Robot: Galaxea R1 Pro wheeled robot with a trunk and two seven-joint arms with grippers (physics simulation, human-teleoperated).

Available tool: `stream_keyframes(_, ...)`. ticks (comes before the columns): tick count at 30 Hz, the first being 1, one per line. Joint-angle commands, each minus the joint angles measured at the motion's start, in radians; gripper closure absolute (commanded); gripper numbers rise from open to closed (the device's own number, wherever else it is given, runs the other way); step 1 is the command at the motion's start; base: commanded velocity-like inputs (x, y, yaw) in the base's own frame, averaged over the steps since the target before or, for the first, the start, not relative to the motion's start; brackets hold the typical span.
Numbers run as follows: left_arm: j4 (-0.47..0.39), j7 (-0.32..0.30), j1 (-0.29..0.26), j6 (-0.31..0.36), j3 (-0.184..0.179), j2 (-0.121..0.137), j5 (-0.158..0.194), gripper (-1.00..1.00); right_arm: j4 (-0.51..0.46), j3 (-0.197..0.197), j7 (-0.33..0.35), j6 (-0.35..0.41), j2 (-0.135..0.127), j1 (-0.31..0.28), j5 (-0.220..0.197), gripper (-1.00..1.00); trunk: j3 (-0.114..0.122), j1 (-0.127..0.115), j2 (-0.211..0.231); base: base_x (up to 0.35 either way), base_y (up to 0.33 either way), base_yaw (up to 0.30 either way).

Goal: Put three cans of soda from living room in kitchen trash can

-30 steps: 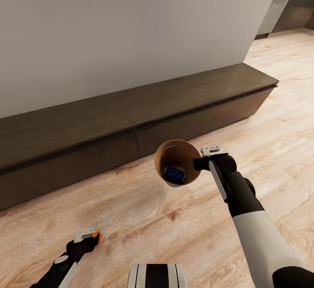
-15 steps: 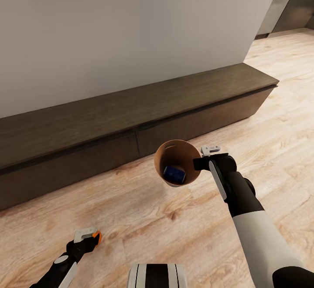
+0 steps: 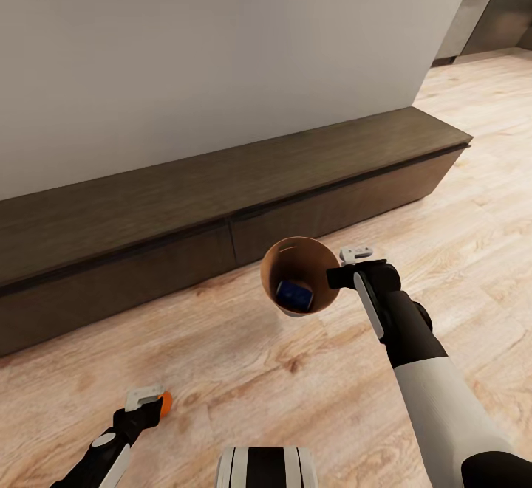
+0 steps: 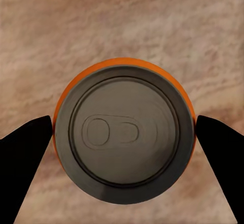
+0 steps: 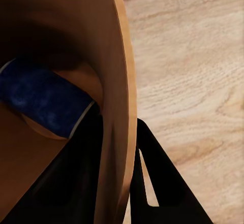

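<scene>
Soda, three cans by the task, is showing here as two. An orange can (image 4: 123, 131) is sitting between the left gripper's (image 4: 123, 132) dark fingers (image 4: 25, 148), grey top with its pull tab facing the left wrist camera, orange wall ringing it, wood floor (image 4: 122, 21) beneath. The fingers are flanking it on both sides, touching or just short of its wall; which, I cannot tell. In the head view the left gripper (image 3: 151, 403) is hanging low over the floor (image 3: 244, 355) with the orange can (image 3: 165, 401) peeking out at its tip.

A blue can (image 3: 294, 294) is lying on its side in the bottom of the bucket (image 3: 299, 248), which is round, tapered and orange-brown inside. The right gripper (image 3: 341, 272) is pinching the bucket's rim, holding it above the floor in front of the cabinet (image 3: 222, 207). The right wrist view is showing one finger (image 5: 81, 173) inside the wall (image 5: 114, 82) and one outside, with the blue can (image 5: 43, 102) beyond.

Compared with a second ago, the orange can is showing slightly more at the left gripper's tip and looking rounder; the bucket, blue can and right arm are staying put.
</scene>
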Motion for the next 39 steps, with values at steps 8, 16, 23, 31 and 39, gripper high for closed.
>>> stream_keyframes(8, 0.000, 0.000, 0.000, 0.000, -0.001, 0.000, -0.001, 1.00, 0.000, 0.000, 0.003, 0.000, 0.000, 0.000, -0.016, 1.00, 0.015, -0.005, 0.008, 0.000, 0.000, 0.000)
stream_keyframes(16, 0.000, 0.000, 0.000, 0.000, -0.001, 0.000, -0.001, 1.00, 0.000, 0.000, 0.003, 0.000, 0.000, 0.000, -0.016, 1.00, 0.037, -0.032, 0.057, 0.000, 0.000, 0.000)
stream_keyframes(23, 0.000, 0.000, 0.000, 0.000, -0.001, 0.000, -0.001, 1.00, 0.000, 0.000, 0.004, 0.000, 0.000, 0.000, -0.016, 1.00, 0.046, -0.044, 0.078, 0.000, 0.000, 0.000)
stream_keyframes(31, 0.000, 0.000, 0.000, 0.000, -0.001, 0.000, -0.001, 1.00, 0.000, 0.000, 0.004, 0.000, 0.000, 0.000, -0.016, 1.00, 0.059, -0.059, 0.106, 0.000, 0.000, 0.000)
stream_keyframes(39, 0.000, 0.000, 0.000, -0.001, -0.001, 0.000, -0.001, 1.00, 0.000, 0.000, 0.003, 0.000, 0.000, 0.000, -0.016, 1.00, 0.059, -0.059, 0.106, -0.100, 0.000, 0.000)
